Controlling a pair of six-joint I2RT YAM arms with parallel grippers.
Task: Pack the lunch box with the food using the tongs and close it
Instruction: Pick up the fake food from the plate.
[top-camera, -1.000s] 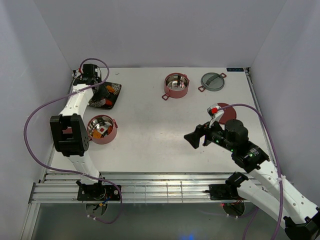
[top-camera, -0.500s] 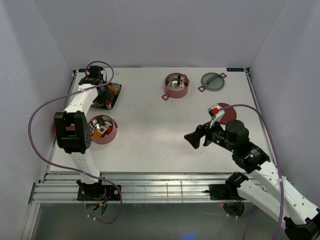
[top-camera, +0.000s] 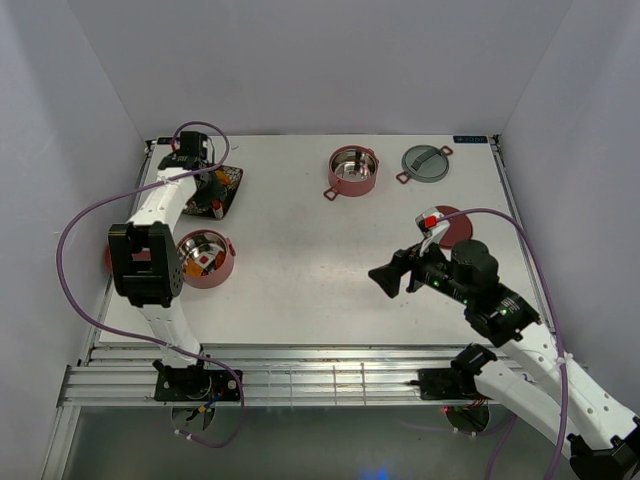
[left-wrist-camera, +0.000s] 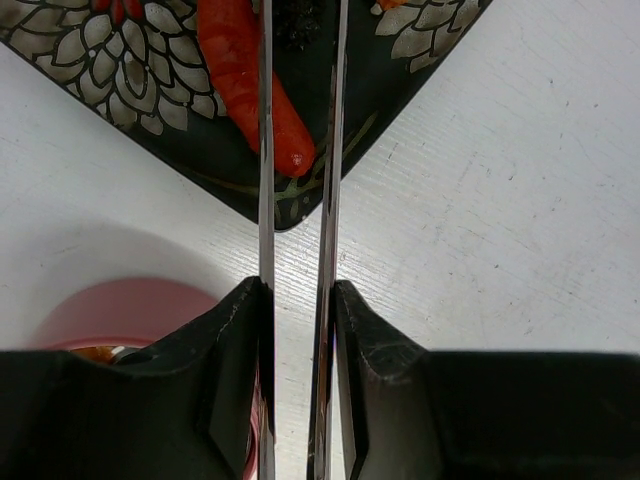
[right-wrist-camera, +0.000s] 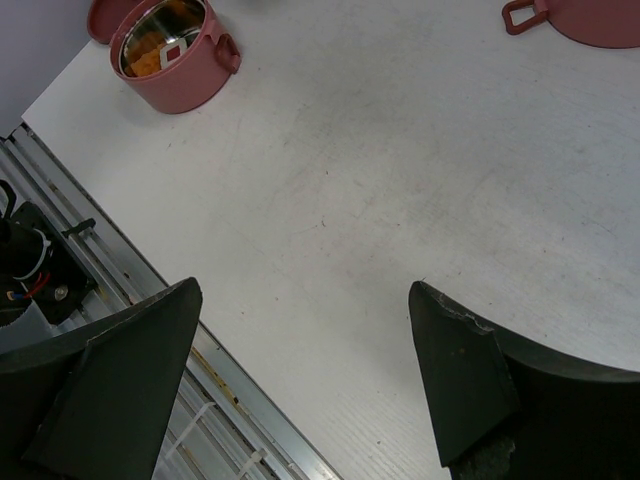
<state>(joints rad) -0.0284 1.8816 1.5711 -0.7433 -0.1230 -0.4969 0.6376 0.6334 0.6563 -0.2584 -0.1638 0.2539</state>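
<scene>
White table (top-camera: 300, 260). I see left gripper (left-wrist-camera: 297, 290) clamped on the tongs (left-wrist-camera: 266, 150), orange food piece (left-wrist-camera: 245, 80) ending between their arms, on patterned plate (left-wrist-camera: 400, 60); right gripper (right-wrist-camera: 302, 290) spread wide.

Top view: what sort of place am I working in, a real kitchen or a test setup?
Most likely a lab robot test cell, not a kitchen: plain white walls box in a white table, an aluminium rail carries the arm bases, and purple cables hang loose.

Plain pale-grey walls (top-camera: 320, 60) closed three sides of the scuffed white surface (top-camera: 300, 270); aluminium rails (top-camera: 320, 385) ran behind the right pincer (top-camera: 384, 278).
</scene>
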